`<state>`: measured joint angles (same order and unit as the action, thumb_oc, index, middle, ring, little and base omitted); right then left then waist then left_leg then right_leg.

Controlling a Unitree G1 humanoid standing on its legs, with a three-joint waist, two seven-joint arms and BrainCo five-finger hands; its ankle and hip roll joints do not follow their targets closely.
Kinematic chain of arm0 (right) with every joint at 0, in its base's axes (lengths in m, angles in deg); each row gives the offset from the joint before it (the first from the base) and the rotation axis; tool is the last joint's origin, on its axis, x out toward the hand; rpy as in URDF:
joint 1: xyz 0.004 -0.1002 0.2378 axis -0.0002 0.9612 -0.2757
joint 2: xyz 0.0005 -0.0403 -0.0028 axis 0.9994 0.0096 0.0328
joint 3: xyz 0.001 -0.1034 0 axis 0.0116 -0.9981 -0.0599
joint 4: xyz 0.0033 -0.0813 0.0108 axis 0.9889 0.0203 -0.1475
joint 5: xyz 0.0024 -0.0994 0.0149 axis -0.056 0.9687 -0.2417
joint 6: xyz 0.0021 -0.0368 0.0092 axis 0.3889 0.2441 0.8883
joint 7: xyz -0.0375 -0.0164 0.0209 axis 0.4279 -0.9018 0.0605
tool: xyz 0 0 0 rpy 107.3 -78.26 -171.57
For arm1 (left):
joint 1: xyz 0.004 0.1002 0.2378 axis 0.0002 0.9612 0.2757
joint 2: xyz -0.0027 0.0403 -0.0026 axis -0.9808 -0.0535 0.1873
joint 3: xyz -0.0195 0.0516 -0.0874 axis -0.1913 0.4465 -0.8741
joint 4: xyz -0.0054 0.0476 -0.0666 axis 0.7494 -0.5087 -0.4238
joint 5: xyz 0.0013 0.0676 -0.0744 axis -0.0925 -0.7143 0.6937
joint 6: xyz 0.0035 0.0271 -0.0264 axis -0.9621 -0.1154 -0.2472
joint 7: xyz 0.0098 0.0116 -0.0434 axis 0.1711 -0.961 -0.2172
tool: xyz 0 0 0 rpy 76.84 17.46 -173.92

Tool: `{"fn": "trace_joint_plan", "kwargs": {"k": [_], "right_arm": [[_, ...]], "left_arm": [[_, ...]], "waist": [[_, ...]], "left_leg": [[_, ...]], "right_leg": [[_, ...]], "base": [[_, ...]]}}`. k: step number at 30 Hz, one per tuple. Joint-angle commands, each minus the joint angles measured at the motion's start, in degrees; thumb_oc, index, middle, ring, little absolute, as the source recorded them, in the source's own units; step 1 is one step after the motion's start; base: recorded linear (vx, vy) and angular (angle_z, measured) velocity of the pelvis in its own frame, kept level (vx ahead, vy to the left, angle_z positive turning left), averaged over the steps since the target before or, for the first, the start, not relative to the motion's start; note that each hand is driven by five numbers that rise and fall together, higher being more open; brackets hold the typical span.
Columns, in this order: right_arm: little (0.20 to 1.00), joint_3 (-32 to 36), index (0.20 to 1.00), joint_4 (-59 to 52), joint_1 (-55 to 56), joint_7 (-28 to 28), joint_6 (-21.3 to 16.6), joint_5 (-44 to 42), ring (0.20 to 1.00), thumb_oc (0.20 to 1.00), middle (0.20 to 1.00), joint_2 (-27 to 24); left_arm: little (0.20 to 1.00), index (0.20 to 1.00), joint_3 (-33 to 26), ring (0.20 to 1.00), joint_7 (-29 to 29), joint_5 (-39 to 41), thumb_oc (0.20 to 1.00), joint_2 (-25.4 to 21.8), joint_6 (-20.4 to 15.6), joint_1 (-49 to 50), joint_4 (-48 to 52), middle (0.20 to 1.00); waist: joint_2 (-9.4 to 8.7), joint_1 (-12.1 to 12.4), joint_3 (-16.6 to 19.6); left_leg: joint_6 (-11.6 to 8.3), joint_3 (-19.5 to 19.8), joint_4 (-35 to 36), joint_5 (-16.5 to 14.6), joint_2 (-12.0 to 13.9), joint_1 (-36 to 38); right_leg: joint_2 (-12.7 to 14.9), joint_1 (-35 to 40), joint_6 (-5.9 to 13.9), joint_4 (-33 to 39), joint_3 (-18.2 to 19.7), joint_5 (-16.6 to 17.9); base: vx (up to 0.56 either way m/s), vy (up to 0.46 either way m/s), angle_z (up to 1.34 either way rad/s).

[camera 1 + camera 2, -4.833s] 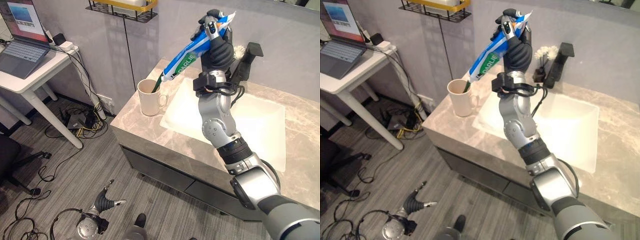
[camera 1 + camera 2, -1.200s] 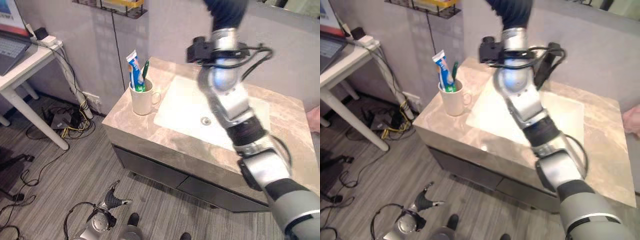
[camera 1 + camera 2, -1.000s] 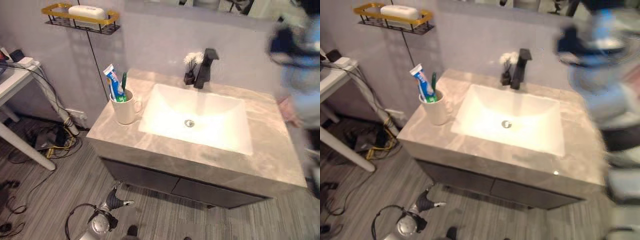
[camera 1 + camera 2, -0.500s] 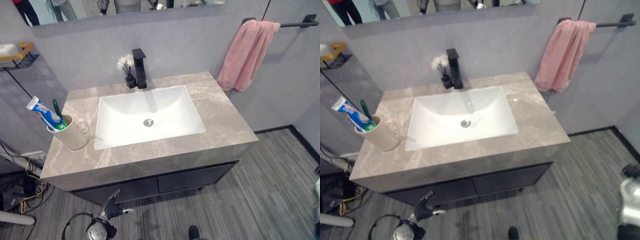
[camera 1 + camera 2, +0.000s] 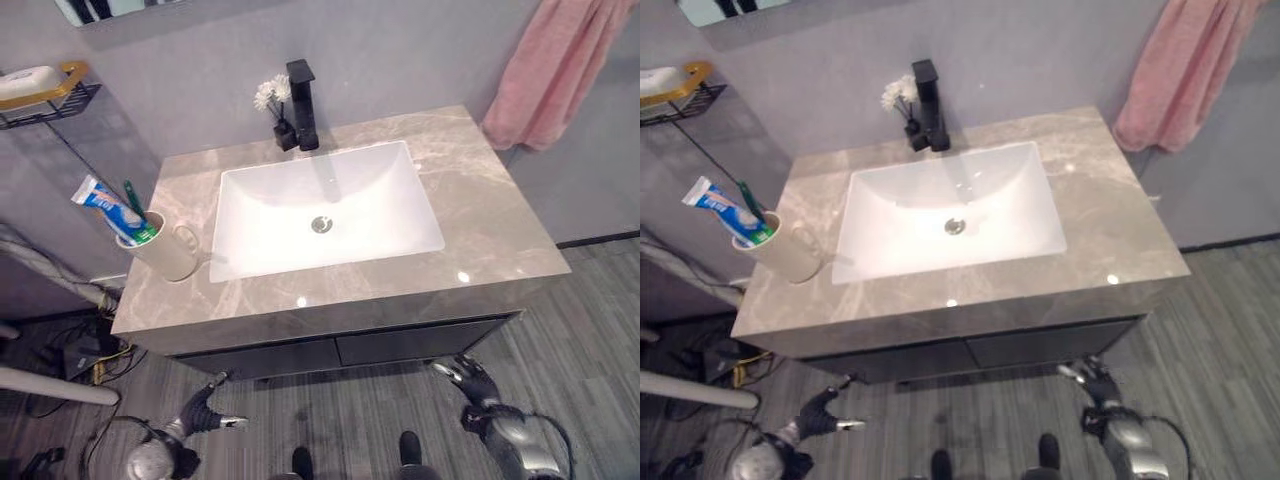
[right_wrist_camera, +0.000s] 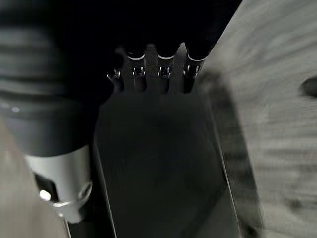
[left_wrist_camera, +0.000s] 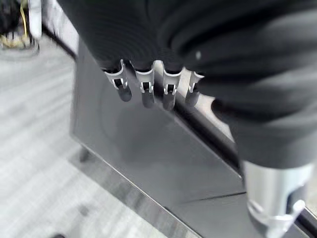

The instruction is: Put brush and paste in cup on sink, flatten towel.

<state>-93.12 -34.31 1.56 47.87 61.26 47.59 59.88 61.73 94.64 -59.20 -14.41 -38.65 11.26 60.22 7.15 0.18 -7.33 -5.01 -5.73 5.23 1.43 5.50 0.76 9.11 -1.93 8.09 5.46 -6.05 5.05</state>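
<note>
Cup (image 5: 168, 250): toothbrush (image 5: 134, 203) and paste (image 5: 108, 205) stand in it, left of the sink basin (image 5: 325, 205) | Towel (image 5: 557, 70): hangs bunched, right of and above the basin | Left hand (image 5: 199, 412), right hand (image 5: 468, 381): low before the cabinet (image 5: 340, 352), fingers relaxed, empty | You: raise your right hand, spread the towel evenly.

Glossy marbled stone countertop (image 5: 480, 215), smooth white basin (image 5: 325, 205), matt black faucet (image 5: 302, 90), soft pink cloth towel (image 5: 560, 70).

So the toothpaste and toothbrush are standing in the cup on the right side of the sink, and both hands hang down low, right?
Not quite: the cup with toothpaste and toothbrush stands left of the sink, as the left eye view shows. Both hands, left hand and right hand, hang low.
</note>
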Motion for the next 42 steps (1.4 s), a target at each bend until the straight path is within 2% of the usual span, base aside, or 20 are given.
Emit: {"fn": "trace_joint_plan", "kwargs": {"k": [1, 2, 3, 4, 5, 6, 7, 9, 10, 11, 12, 13, 18, 21, 24, 25, 32, 42], "right_arm": [[1.000, 1.47, 1.000, 3.81, -1.47, -1.73, 0.34, 2.79, 1.000, 1.000, 1.000, -1.40], [1.000, 1.39, 1.000, 3.91, -1.53, -1.76, 0.28, 2.79, 1.000, 1.000, 1.000, -1.23], [1.000, 2.77, 1.000, 3.85, -0.11, -2.24, 0.35, 2.18, 1.000, 1.000, 1.000, -1.23], [1.000, 3.22, 1.000, 3.73, 0.85, -2.29, 0.05, 2.38, 1.000, 1.000, 1.000, -1.34], [1.000, 3.17, 1.000, 3.73, 0.84, -2.28, 0.05, 2.38, 1.000, 1.000, 1.000, -1.31], [1.000, 4.06, 1.000, 1.93, 3.57, -2.82, -0.33, 2.52, 1.000, 1.000, 1.000, -2.05], [1.000, 3.99, 1.000, 1.87, 3.61, -2.81, -0.30, 2.53, 1.000, 1.000, 1.000, -1.99], [1.000, 5.20, 1.000, 0.59, 7.37, -3.39, -1.43, 1.62, 1.000, 1.000, 1.000, -2.35], [1.000, 5.27, 1.000, -0.17, 8.31, -3.47, -1.82, 1.59, 1.000, 1.000, 1.000, -2.39], [1.000, 5.21, 1.000, -0.21, 8.34, -3.47, -1.81, 1.59, 1.000, 1.000, 1.000, -2.35], [1.000, 5.73, 1.000, -1.23, 10.01, -3.29, -2.41, 1.31, 1.000, 1.000, 1.000, -1.97], [1.000, 5.76, 1.000, -0.81, 10.09, -2.94, -2.60, 1.03, 1.000, 1.000, 1.000, -1.72], [1.000, 5.95, 1.000, 0.15, 9.62, -1.44, -2.82, 1.33, 1.000, 1.000, 1.000, -0.49], [1.000, 6.61, 1.000, -0.72, 9.98, -0.40, -2.71, 1.35, 1.000, 1.000, 1.000, 0.54], [1.000, 6.85, 1.000, -1.07, 10.29, -0.08, -2.62, 1.51, 1.000, 1.000, 1.000, 0.86], [1.000, 7.64, 1.000, -1.85, 11.03, 0.55, -2.36, 1.67, 1.000, 1.000, 1.000, 1.33], [1.000, 8.57, 1.000, -2.49, 11.05, 1.83, -1.84, 2.70, 1.000, 1.000, 1.000, 1.97], [1.000, 8.23, 1.000, -2.60, 9.35, 2.97, -1.72, 3.69, 1.000, 1.000, 1.000, 2.21]], "left_arm": [[1.000, 1.000, -6.42, 1.000, 4.84, 9.69, 1.000, -8.09, -1.92, 0.84, 5.55, 1.000], [1.000, 1.000, -6.84, 1.000, 4.99, 9.89, 1.000, -8.30, -1.69, 1.26, 5.97, 1.000], [1.000, 1.000, -10.85, 1.000, 7.59, 16.95, 1.000, -12.55, -1.72, 3.38, 12.13, 1.000], [1.000, 1.000, -12.98, 1.000, 8.33, 20.52, 1.000, -14.65, -1.52, 5.00, 14.66, 1.000], [1.000, 1.000, -13.10, 1.000, 8.34, 20.53, 1.000, -14.66, -1.49, 5.13, 14.73, 1.000], [1.000, 1.000, -17.56, 1.000, 10.57, 29.91, 1.000, -17.38, -1.30, 7.96, 18.96, 1.000], [1.000, 1.000, -17.79, 1.000, 10.61, 29.99, 1.000, -17.43, -1.27, 8.23, 19.08, 1.000], [1.000, 1.000, -21.45, 1.000, 11.57, 38.46, 1.000, -19.39, -1.66, 10.56, 22.33, 1.000], [0.934, 0.934, -22.63, 0.934, 11.08, 39.70, 0.934, -19.47, -2.01, 10.94, 22.66, 0.934], [0.674, 0.674, -22.82, 0.674, 11.08, 39.73, 0.674, -19.48, -1.98, 11.16, 22.76, 0.674], [0.451, 0.451, -25.31, 0.451, 8.86, 42.22, 0.451, -18.75, -2.76, 10.95, 23.40, 0.451], [0.200, 0.200, -25.39, 0.200, 7.41, 42.97, 0.200, -17.91, -2.99, 10.29, 22.54, 0.200], [0.200, 0.200, -25.24, 0.200, 2.26, 42.53, 0.200, -14.05, -4.19, 7.06, 20.01, 0.200], [0.200, 0.200, -25.11, 0.200, -1.50, 40.31, 0.200, -8.71, -4.41, 5.22, 18.63, 0.200], [0.200, 0.200, -24.79, 0.200, -2.42, 40.80, 0.200, -7.08, -4.42, 4.44, 18.08, 0.200], [0.200, 0.200, -24.75, 0.200, -3.63, 40.73, 0.200, -4.96, -4.46, 2.51, 17.00, 0.200], [0.200, 0.200, -23.38, 0.200, -6.38, 40.26, 0.200, -1.89, -4.66, -3.35, 12.56, 0.200], [0.200, 0.200, -22.82, 0.200, -7.31, 40.44, 0.200, -2.48, -5.35, -8.47, 9.69, 0.200]], "waist": [[-2.61, 0.55, 1.50], [-2.75, 0.41, 1.55], [-2.13, 0.85, 1.28], [-2.06, 0.93, 1.26], [-2.09, 0.87, 1.28], [-1.69, 1.29, 1.18], [-1.75, 1.17, 1.25], [-1.60, 1.68, 1.17], [-1.63, 1.90, 1.18], [-1.68, 1.77, 1.22], [-1.78, 2.16, 1.21], [-1.82, 2.32, 1.18], [-2.20, 2.66, 1.08], [-2.87, 2.32, 0.93], [-3.04, 2.13, 0.84], [-3.38, 1.62, 0.66], [-3.85, 0.19, -0.37], [-4.36, -1.14, -1.65]], "left_leg": [[-1.80, 1.39, -0.23, 1.91, 0.83, -3.08], [-1.82, 1.50, -0.23, 1.94, 0.83, -3.14], [-2.13, 2.01, -0.23, 2.43, 0.84, -3.63], [-2.30, 2.54, -0.23, 2.69, 0.84, -3.97], [-2.30, 2.57, -0.23, 2.69, 0.84, -3.99], [-2.65, 3.40, -0.23, 3.28, 0.97, -4.56], [-2.66, 3.47, -0.23, 3.30, 0.96, -4.60], [-2.94, 4.82, -0.23, 3.95, 1.03, -5.36], [-3.05, 5.13, -0.23, 4.14, 1.07, -5.56], [-3.05, 5.21, -0.23, 4.15, 1.06, -5.59], [-3.16, 5.79, -0.23, 4.38, 1.13, -5.76], [-3.18, 6.00, -0.23, 4.52, 1.12, -5.87], [-3.22, 6.34, -0.23, 4.54, 1.24, -5.98], [-3.06, 5.83, -0.23, 4.16, 1.33, -5.71], [-3.01, 5.64, -0.23, 4.05, 1.34, -5.65], [-2.86, 5.29, -0.23, 3.84, 1.37, -5.75], [-2.78, 4.32, -0.23, 3.81, 1.39, -7.33], [-2.94, 2.15, -0.23, 4.19, 1.75, -10.71]], "right_leg": [[3.67, 1.12, 2.07, -0.46, -0.93, -0.32], [3.67, 1.13, 2.06, -0.46, -1.04, -0.34], [3.67, 1.19, 2.08, -0.46, -1.78, -0.35], [3.62, 1.22, 2.06, -0.46, -2.32, -0.35], [3.62, 1.22, 2.06, -0.46, -2.35, -0.35], [3.47, 1.27, 2.00, -0.46, -3.09, -0.42], [3.48, 1.28, 2.00, -0.46, -3.17, -0.43], [3.26, 1.73, 1.89, -0.46, -4.63, -0.66], [3.18, 1.88, 1.87, -0.46, -5.11, -0.77], [3.18, 1.90, 1.87, -0.46, -5.20, -0.79], [3.07, 2.10, 1.88, -0.46, -5.82, -0.93], [3.03, 2.14, 1.83, -0.46, -6.01, -0.94], [2.95, 2.32, 1.69, -0.46, -6.53, -1.20], [2.82, 2.17, 1.62, -0.46, -5.79, -1.32], [2.86, 2.06, 1.60, -0.46, -5.62, -1.29], [2.91, 1.44, 1.64, -0.46, -5.17, -1.12], [2.94, -1.28, 1.82, -0.46, -4.10, -0.38], [2.76, -6.86, 2.20, -0.46, -1.27, 1.07]], "base": [[-0.01, -0.035, 0.20], [-0.02, -0.044, 0.25], [-0.02, -0.053, 0.38], [-0.02, -0.053, 0.41], [-0.02, -0.061, 0.45], [-0.01, -0.039, 0.25], [0.00, -0.065, 0.21], [-0.01, -0.081, 0.19], [-0.01, -0.067, 0.34], [-0.01, -0.057, 0.32], [-0.01, -0.042, 0.25], [-0.01, -0.054, 0.15], [0.00, -0.017, 0.09], [0.01, 0.003, 0.04], [0.00, 0.000, 0.00], [0.00, 0.000, 0.00], [-0.01, 0.009, -0.09], [0.00, 0.012, -0.14]]}}
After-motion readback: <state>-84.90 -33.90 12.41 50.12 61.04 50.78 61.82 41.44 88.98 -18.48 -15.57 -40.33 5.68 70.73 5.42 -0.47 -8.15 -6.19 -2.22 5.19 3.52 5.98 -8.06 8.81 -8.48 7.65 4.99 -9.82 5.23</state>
